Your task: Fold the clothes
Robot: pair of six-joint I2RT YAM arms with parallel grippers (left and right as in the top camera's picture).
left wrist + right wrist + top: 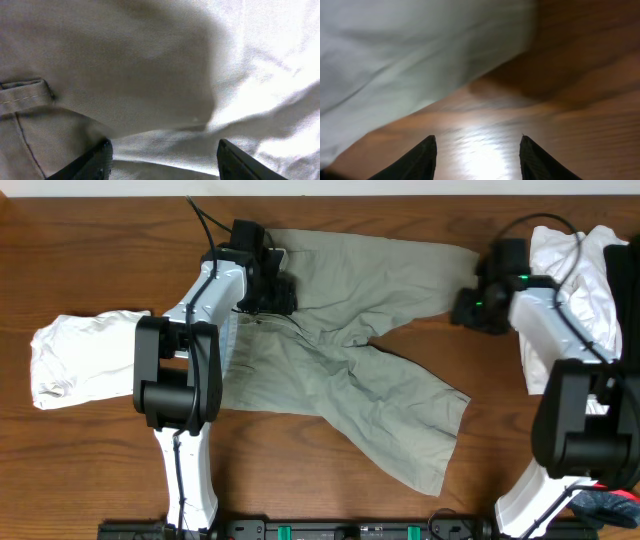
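Large khaki-beige cloth shorts [330,370] lie spread flat mid-table on the brown wooden table [100,270]. The waist is toward 10 o'clock, one leg runs out to 2 o'clock and the other to 5 o'clock.

L gripper [268,285] sits over the waist end, at approx 11 o'clock of the shorts. In the left wrist view the L gripper [162,165] has its fingers [95,162] well apart, w/ khaki fabric [125,65] right below and a stitched belt loop [25,92] at 9 o'clock. No cloth is pinched between the fingers.

R gripper [468,308] is just beside the end of the 2 o'clock leg. In the right wrist view, which is blurred, the R gripper [477,160] has its fingers [420,160] spread over bare wood [560,75]. It holds nothing, and the shorts' edge [395,50] is at 10 o'clock, apart from the tips.

A white soft garment [75,360] lies at the table's 9 o'clock, partly under the L arm. A crumpled white garment [585,265] sits at 2 o'clock, behind the R arm.
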